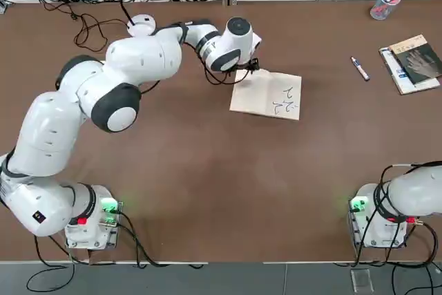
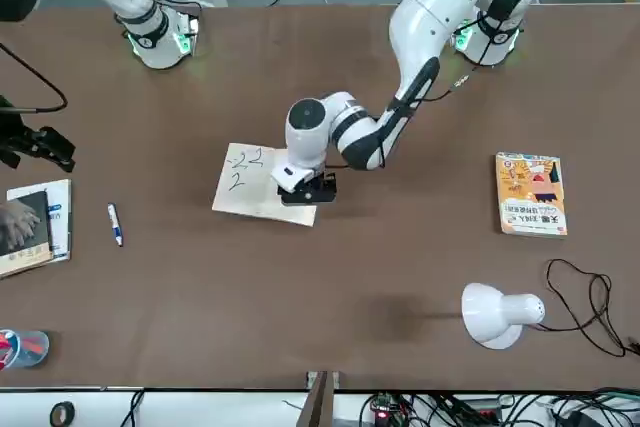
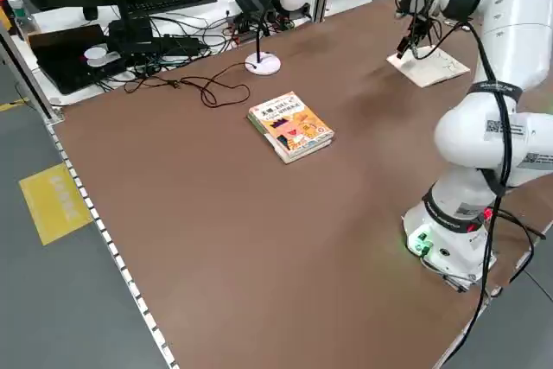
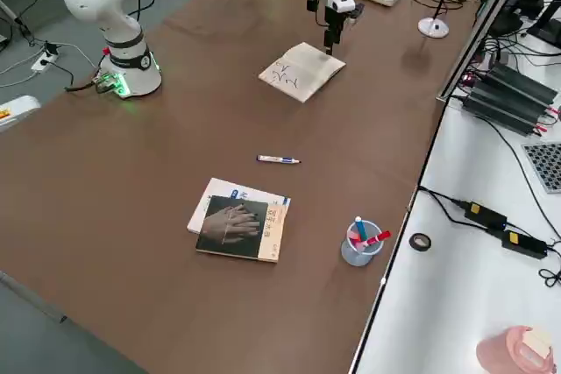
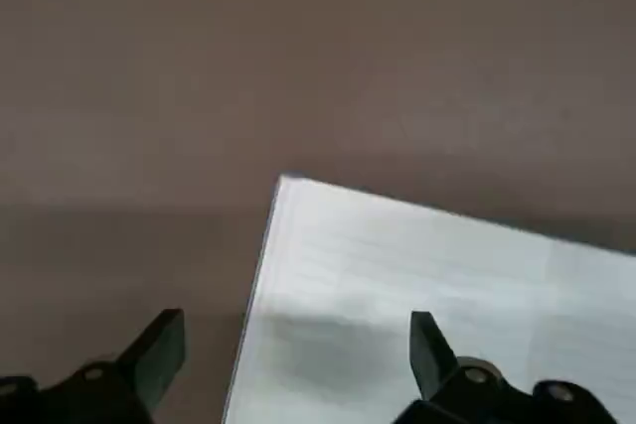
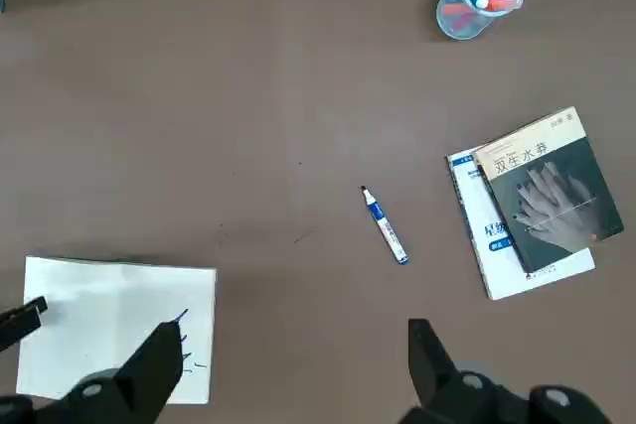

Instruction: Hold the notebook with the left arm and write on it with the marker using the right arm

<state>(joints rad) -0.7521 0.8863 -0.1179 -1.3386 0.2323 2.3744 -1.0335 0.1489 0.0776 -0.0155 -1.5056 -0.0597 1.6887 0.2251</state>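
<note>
The left claw (image 2: 308, 190) hangs released over the nine-o'clock edge of the thin cream-white paper notebook (image 1: 266, 94). At its three o'clock lies the slim white plastic marker (image 1: 360, 69); the right claw (image 6: 288, 369) is released too.

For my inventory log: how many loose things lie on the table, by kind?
Notebook: 1
Books: 3, two of them stacked
Marker: 1
Pen cup: 1
Lamp: 1
Total: 7
</note>
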